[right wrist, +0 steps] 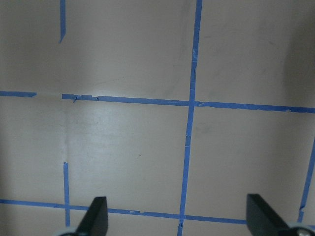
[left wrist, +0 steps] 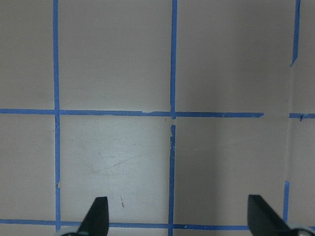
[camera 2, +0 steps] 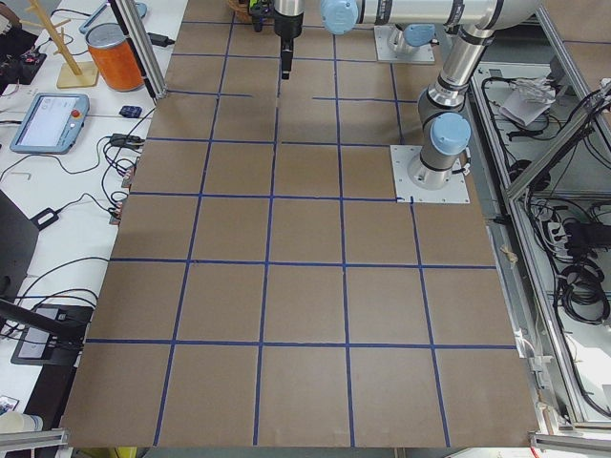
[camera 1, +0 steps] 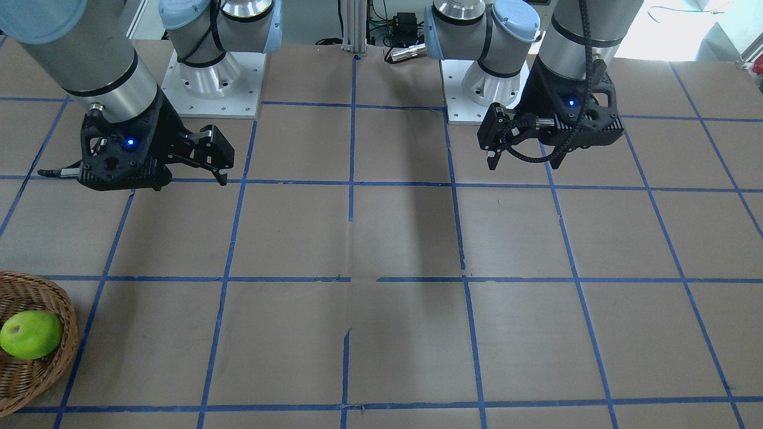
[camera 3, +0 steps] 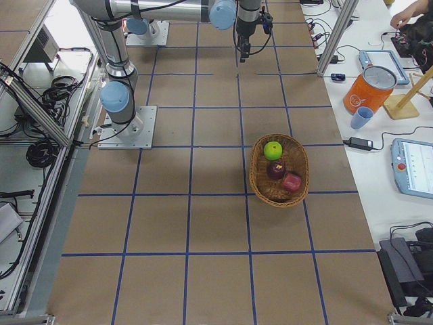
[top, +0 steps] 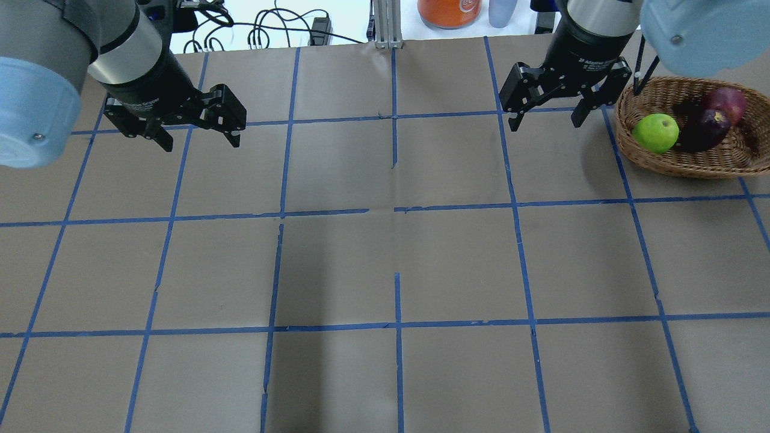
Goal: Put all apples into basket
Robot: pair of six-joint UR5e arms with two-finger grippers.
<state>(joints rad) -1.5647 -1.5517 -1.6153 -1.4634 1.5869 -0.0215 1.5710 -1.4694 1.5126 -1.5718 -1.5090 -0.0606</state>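
The front view shows only the lime green apple (camera 1: pixel 31 334) in the round light-brown wicker basket (camera 1: pixel 67 351). Overhead adds the dark maroon apple (top: pixel 702 130) and the red apple (top: pixel 726 102). The left gripper (top: pixel 200 141) and right gripper (top: pixel 545 123) gape wide, empty.

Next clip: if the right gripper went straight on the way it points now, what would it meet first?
Most likely the table. The right gripper, open, points down at brown cover crossed by blue tape lines. The basket sits off to the side, outside that line.
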